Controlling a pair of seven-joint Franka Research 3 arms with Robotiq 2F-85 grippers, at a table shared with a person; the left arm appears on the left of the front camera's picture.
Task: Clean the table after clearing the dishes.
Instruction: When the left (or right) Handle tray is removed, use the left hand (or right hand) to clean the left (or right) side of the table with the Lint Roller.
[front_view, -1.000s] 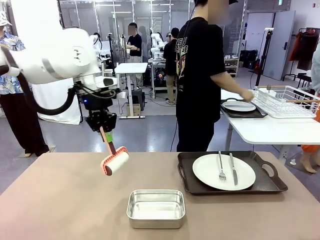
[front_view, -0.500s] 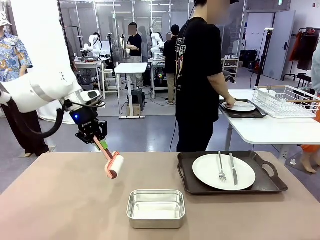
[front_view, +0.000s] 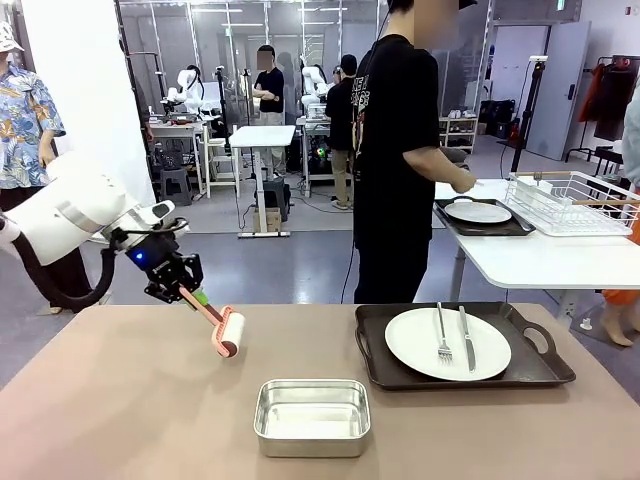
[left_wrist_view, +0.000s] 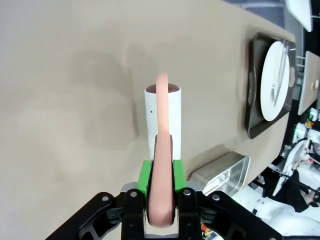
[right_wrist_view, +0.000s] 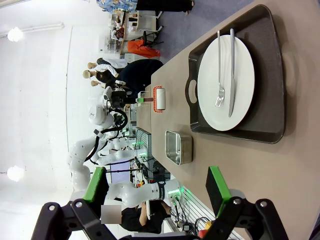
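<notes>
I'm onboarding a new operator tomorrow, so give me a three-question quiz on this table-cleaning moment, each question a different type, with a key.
1. True or false: the left gripper is shut on the lint roller.
2. Where does the steel pan stand relative to the tray? A) on top of it B) apart from it, toward the robot's left C) stacked under it
3. Fill in: the right gripper is ____.
Key: 1 true; 2 B; 3 open.
</notes>
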